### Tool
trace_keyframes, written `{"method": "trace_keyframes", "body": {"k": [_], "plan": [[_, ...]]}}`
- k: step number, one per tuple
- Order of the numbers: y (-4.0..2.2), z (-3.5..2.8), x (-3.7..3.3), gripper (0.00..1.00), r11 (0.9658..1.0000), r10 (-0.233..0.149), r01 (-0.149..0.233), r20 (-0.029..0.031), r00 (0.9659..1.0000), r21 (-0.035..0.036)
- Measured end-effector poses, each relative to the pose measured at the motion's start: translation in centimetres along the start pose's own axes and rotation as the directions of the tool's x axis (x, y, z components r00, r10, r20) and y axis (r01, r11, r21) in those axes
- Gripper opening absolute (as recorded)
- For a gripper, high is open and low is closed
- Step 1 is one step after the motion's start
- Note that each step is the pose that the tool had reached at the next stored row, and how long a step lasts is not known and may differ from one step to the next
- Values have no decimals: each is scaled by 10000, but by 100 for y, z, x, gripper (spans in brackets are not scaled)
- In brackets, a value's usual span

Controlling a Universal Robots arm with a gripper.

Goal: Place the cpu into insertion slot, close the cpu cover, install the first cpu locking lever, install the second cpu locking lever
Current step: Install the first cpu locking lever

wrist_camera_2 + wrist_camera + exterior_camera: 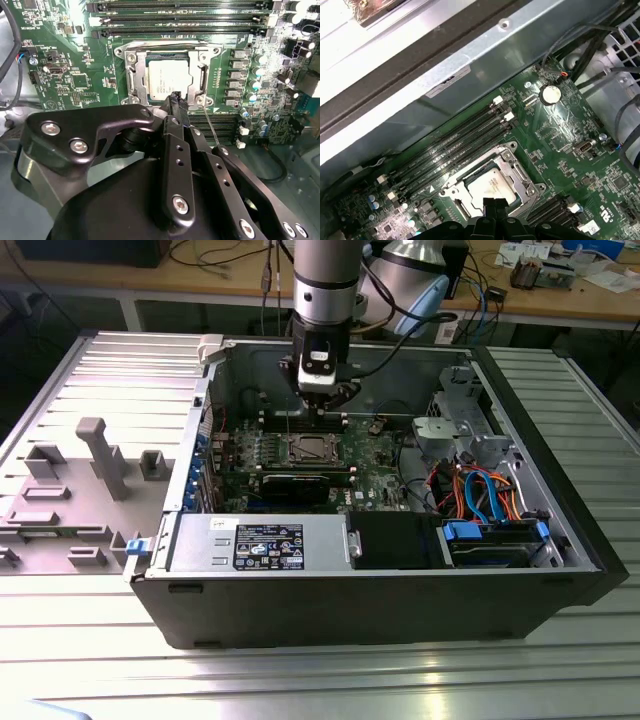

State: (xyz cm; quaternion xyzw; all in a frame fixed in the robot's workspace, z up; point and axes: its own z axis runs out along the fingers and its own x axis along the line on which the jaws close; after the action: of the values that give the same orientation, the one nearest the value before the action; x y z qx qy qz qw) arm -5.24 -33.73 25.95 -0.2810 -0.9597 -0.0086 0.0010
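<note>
The cpu [165,75] [487,185], a silver-grey square chip, lies in the insertion slot [120,51] [310,450] on the green board. The cpu cover [136,80] [514,169], a silver frame, lies flat around the chip. My gripper [175,98] [495,204] [320,408] hangs just above the slot's edge, its black fingers pressed together with nothing between them. Beside the fingers a thin silver lever rod [212,131] slants away from the slot's corner.
The board sits deep in an open black computer case [380,600]. Long memory slots [180,20] run on both sides of the socket. A black expansion card [300,483], a power supply [260,545], drive cage [460,430] and coloured cables [480,495] crowd around.
</note>
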Motion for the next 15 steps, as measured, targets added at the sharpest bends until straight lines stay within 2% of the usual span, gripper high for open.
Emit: {"method": "trace_keyframes", "body": {"k": [1, 2, 12, 15], "plan": [[-14, 0, 22, 11, 9986, -529, 530, 75, 9986, -45], [-17, 0, 27, 11, 9985, -546, 546, 89, 9985, -54], [-19, 0, 28, 11, 9984, -563, 564, 94, 9984, -56], [-19, 0, 30, 11, 9954, -957, 957, 88, 9954, -54]]}}
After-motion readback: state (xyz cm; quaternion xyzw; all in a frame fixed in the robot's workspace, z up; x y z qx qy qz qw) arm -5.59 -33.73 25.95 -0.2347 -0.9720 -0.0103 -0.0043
